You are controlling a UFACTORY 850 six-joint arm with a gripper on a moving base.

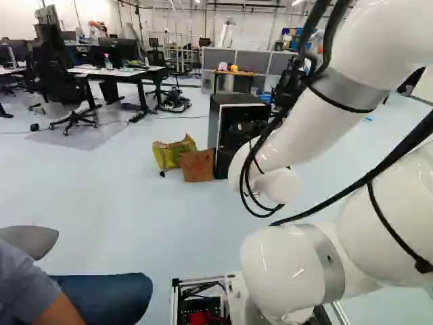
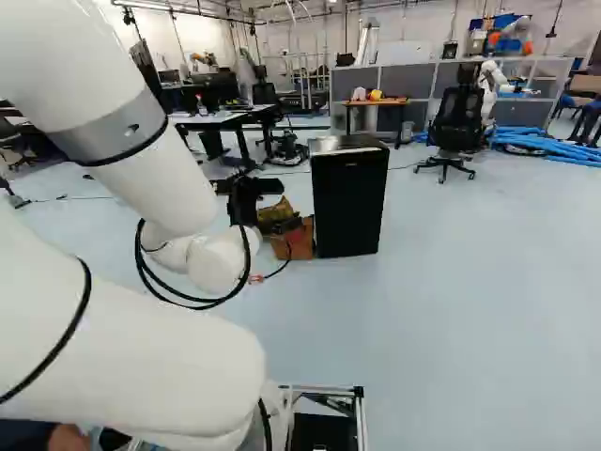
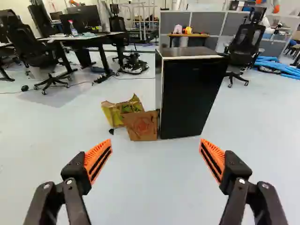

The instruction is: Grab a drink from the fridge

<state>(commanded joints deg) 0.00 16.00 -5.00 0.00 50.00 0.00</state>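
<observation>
The black fridge [image 2: 349, 197] stands on the floor ahead with its door shut; no drink shows. Part of it is hidden behind my arm in the left base view. At the end of my arm, the gripper [image 2: 246, 193] shows dark in the right base view, short of the fridge. Seen from the wrist, the gripper [image 3: 155, 157] is open, its orange-padded fingers wide apart with nothing between them, and the fridge [image 3: 190, 93] lies ahead, apart from both fingers.
A yellow bag [image 1: 169, 152] and a brown paper bag [image 1: 197, 166] lean beside the fridge. Behind are desks [image 3: 89, 40], office chairs [image 2: 458, 122], a partition and another robot [image 2: 490, 86]. A person's knee [image 1: 101, 294] is close beside my base in the left base view.
</observation>
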